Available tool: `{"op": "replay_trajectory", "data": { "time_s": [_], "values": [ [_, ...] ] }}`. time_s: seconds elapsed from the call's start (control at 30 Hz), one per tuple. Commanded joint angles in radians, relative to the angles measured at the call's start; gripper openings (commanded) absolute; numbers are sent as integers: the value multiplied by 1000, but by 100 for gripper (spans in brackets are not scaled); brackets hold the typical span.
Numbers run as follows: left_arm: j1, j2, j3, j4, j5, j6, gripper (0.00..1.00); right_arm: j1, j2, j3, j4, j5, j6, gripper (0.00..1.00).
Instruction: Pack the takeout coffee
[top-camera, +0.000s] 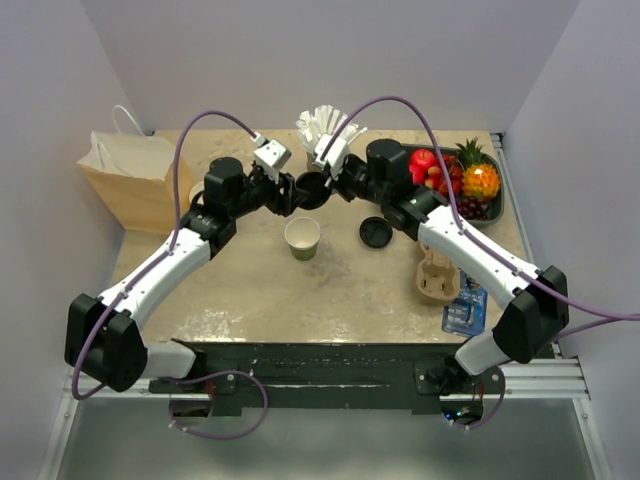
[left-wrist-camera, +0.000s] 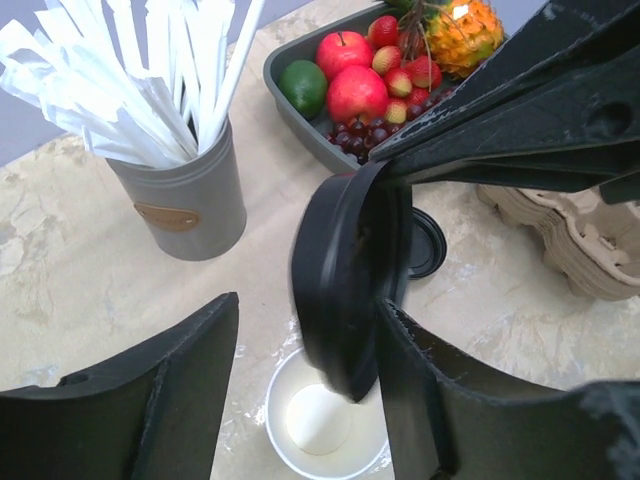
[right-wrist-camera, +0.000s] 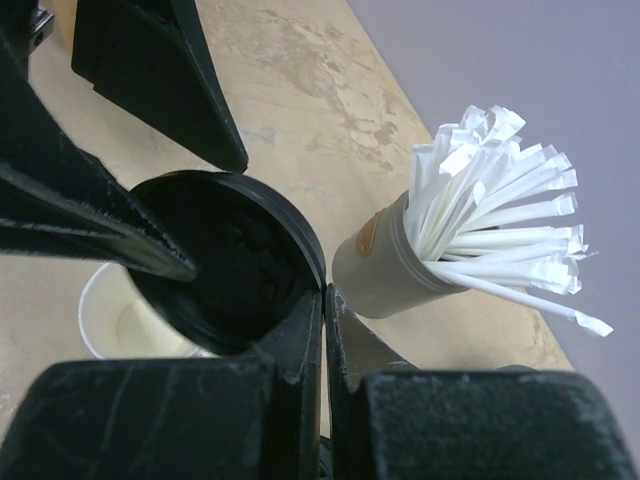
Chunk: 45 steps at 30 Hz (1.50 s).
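1. Coffee cup (top-camera: 302, 238): green paper with a cream band at the top, uncovered, standing upright mid-table beneath both claws.
2. Left claw (left-wrist-camera: 305, 305): jaws apart, one on each side of the raised lid.
3. Lid (right-wrist-camera: 225, 265): round, black plastic, tilted on edge above the cup.
4. Right claw (right-wrist-camera: 325, 295): pinched tight on the lid's rim.

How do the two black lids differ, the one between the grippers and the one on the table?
The raised lid is pinched at its rim by the right gripper, on edge in the air; the table lid lies flat, untouched. Both are round and black.
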Motion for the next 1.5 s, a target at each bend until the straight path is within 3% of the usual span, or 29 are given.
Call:
{"op": "replay_trajectory", "data": {
  "time_s": [0.0, 0.1, 0.2, 0.3, 0.5, 0.77, 0.93, 1.47],
  "values": [
    [-6, -49, 9, 11, 23, 38, 67, 27, -36, -68, 100, 36, -34, 0],
    [-6, -94, 20, -119, 76, 161, 82, 56, -61, -191, 269, 120, -95, 0],
    [-4, -176, 11, -268, 98, 271, 85, 89, -72, -280, 441, 182, -152, 0],
    [36, -270, -12, -357, 72, 281, 85, 129, -61, -345, 599, 222, -204, 0],
    [62, -327, -11, -299, -143, 75, 87, 165, -23, -415, 760, 220, -281, 0],
    [63, -149, 75, -261, -255, -35, 89, 178, 28, -498, 932, 208, -347, 0],
    [115, -37, 155, -245, -232, -85, 89, 182, 60, -510, 987, 207, -376, 0],
    [145, 81, 101, -40, -142, -184, 83, 189, 119, -578, 1059, 167, -441, 0]
  ]
}}
